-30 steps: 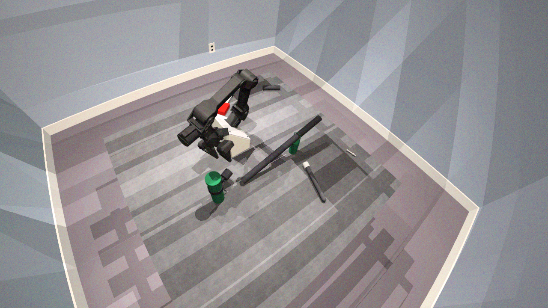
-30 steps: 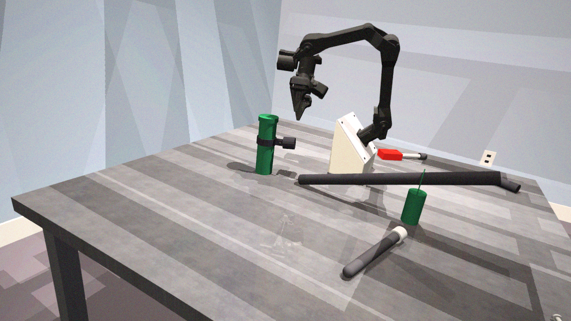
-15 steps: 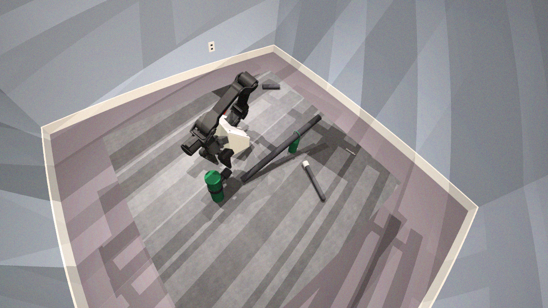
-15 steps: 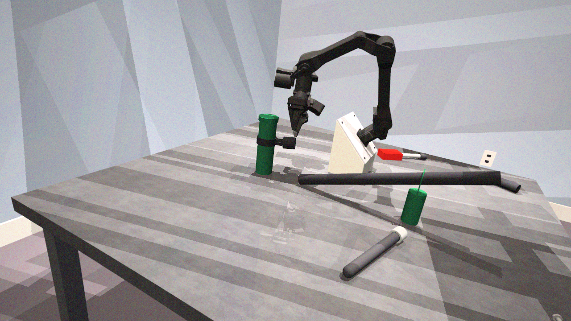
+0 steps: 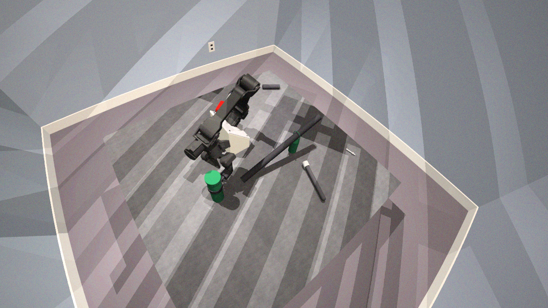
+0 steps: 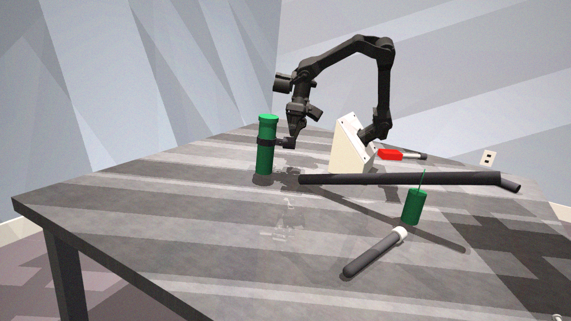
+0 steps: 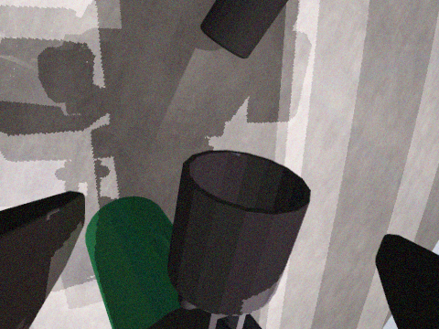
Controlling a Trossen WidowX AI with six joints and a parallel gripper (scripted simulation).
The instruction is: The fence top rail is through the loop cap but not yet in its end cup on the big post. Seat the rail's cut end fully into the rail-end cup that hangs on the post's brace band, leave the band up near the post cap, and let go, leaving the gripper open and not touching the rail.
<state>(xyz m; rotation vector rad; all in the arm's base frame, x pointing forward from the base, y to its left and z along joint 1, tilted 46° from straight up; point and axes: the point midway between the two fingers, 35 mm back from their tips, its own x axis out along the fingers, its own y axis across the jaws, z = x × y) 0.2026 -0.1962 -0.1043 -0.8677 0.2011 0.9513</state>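
Exterior: striped gray table point(image 6: 179, 223) | pale blue walls | gripper point(image 5: 226, 176) point(image 6: 294, 137) point(image 7: 237, 229) wide open, holding nothing

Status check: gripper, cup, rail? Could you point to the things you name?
Gripper point(image 5: 226, 178) point(image 6: 293, 137) point(image 7: 237, 229) open, at the end cup point(image 6: 289, 142) point(image 7: 238, 247). Rail point(image 5: 281, 148) point(image 6: 399, 178) point(image 7: 244, 25) unseated, cut end short of cup. Nothing visible between rail and cup mouth.

Red-handled tool point(image 5: 219, 106) point(image 6: 390, 154) and white-collared dark rod point(image 5: 314, 183) point(image 6: 371, 254) on the table.
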